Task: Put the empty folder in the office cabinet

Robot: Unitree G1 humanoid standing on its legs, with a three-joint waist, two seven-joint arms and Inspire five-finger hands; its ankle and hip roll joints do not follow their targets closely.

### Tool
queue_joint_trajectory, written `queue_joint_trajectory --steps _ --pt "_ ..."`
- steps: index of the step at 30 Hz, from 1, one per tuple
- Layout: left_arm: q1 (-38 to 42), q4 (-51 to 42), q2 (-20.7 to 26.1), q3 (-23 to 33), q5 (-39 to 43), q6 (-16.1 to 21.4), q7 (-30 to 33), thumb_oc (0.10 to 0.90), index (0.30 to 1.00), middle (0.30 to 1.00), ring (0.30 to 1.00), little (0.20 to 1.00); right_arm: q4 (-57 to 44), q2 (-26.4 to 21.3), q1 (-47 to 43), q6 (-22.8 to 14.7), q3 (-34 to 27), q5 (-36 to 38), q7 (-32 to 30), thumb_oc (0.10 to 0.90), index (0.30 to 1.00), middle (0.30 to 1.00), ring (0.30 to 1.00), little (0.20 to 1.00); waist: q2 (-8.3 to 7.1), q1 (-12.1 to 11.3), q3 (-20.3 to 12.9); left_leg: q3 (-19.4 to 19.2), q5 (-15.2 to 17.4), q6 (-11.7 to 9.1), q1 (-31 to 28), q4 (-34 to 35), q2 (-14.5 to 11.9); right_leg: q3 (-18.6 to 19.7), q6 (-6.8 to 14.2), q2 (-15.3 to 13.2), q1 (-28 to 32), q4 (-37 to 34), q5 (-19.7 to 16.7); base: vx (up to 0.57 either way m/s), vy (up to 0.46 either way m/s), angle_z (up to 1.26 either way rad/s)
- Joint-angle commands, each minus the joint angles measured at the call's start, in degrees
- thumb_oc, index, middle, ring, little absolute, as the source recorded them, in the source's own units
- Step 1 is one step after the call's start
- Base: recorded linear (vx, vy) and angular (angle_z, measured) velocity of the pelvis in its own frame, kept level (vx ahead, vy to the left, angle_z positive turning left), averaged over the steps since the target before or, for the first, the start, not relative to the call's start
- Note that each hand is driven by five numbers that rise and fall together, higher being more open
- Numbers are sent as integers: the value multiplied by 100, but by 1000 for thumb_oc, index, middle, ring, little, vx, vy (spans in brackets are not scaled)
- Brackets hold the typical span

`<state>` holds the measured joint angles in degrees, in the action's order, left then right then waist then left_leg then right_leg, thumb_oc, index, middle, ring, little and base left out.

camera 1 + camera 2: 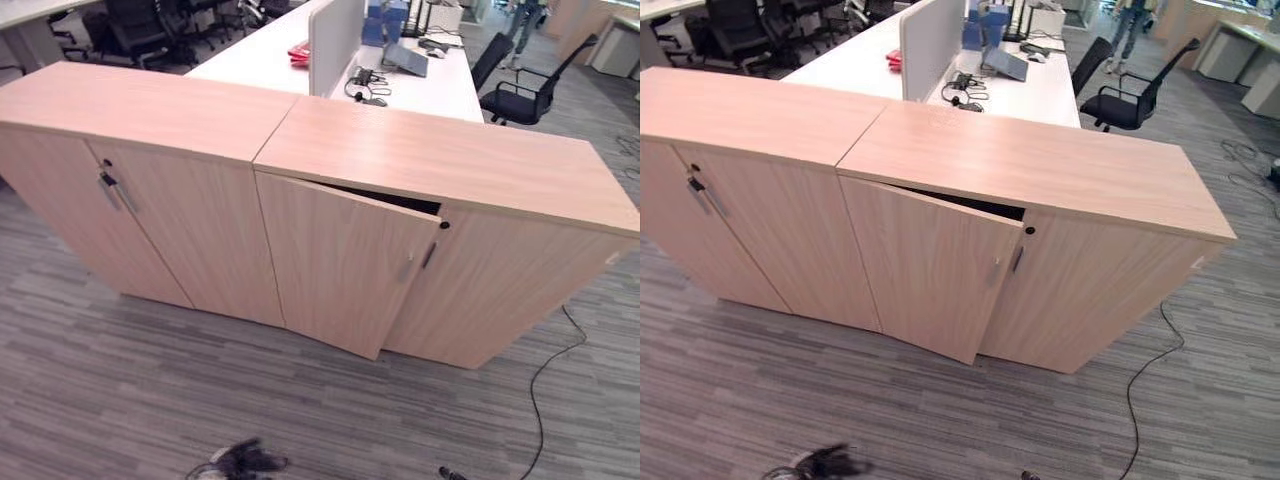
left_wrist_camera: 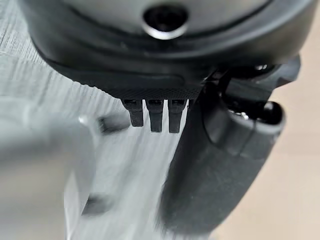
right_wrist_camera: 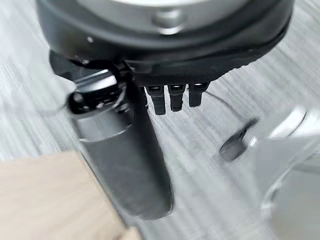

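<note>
Two wooden cabinets point(image 1: 300, 200) stand side by side; right one's left door point(image 1: 345, 262) is ajar. Left robot hand point(image 2: 220, 155) and right robot hand point(image 3: 125, 155) hang over carpet, empty, fingers straight.

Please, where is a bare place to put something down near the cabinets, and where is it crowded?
Both cabinet tops are bare wood from edge to edge. The grey carpet before the ajar door is open too. The white desk behind is crowded by a laptop, cables and a divider.
</note>
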<state>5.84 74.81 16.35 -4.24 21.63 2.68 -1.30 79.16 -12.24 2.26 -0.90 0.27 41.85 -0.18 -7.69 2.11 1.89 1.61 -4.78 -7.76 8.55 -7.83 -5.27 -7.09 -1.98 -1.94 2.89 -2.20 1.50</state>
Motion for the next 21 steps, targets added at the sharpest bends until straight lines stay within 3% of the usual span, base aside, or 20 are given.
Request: queue_joint_trajectory --steps 1,5,8,9,11,21 --pt "-144 211 -103 506 19 207 357 800 900 900 900 900 138 -252 -73 -84 -65 -557 75 800 900 900 900 900 207 -274 285 395 420 627 -285 919 741 -133 659 275 40 -280 -103 27 83 -24" --pt "-798 31 -170 797 -195 429 602 800 900 900 900 900 101 -139 62 -139 -261 -392 54 800 900 900 900 900 271 -381 8 504 351 635 -633 1283 751 -181 668 277 86 -280 -17 120 109 -61" --pt "-972 185 -170 869 -90 345 375 800 900 900 900 900 135 -150 95 -131 -330 -309 117 800 900 900 900 900 306 -395 -27 529 376 625 -684 1283 758 -205 680 250 121 -280 14 48 67 4" --pt "-1102 216 -169 1024 329 233 7 800 900 900 900 900 143 -197 125 -94 -368 -309 193 800 900 900 900 900 357 -392 -31 517 402 632 -722 1283 759 -219 692 232 139 -280 29 23 51 6" --pt "-1149 244 -169 1111 512 213 -128 800 900 900 900 900 173 -202 169 -34 -391 -330 259 800 900 900 900 900 402 -370 -35 504 427 644 -746 1283 774 -219 702 217 137 -280 23 43 90 1" --pt "-724 -219 -391 494 506 322 -7 800 900 900 900 900 261 7 180 16 -117 -526 179 800 900 900 900 900 437 -224 -170 435 546 681 -818 1283 807 -171 733 162 141 -280 10 28 41 -1"
